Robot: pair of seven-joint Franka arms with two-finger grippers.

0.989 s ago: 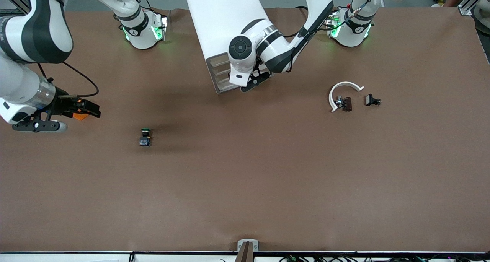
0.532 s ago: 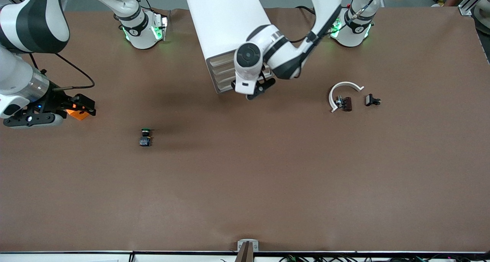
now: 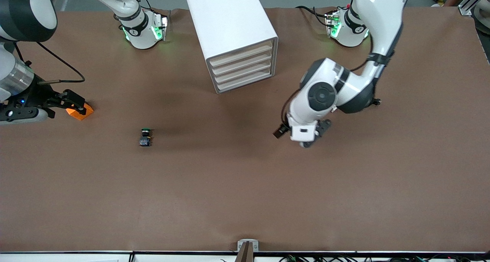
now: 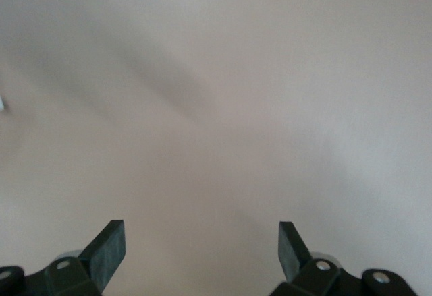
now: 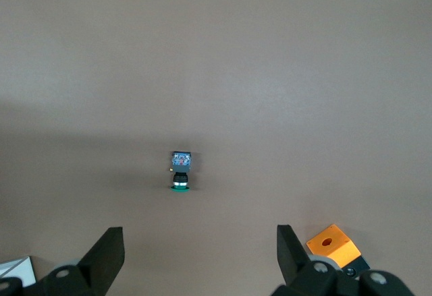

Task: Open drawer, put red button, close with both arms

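The boxy white four-drawer cabinet (image 3: 233,36) stands with all its ribbed drawer fronts flush on the matte brown table (image 3: 245,193). The left gripper (image 4: 201,252), jaws wide and empty, hangs over bare table; the right gripper (image 5: 200,255), likewise wide and empty, hangs beside an orange block with a round hole (image 3: 79,111). Only a small green-capped push-button (image 3: 145,137) is visible; the red button cannot be seen.

We see the right hand (image 5: 200,252) spread wide over the desk (image 5: 270,73); green-capped button (image 5: 180,172) near the orange block (image 5: 331,245).
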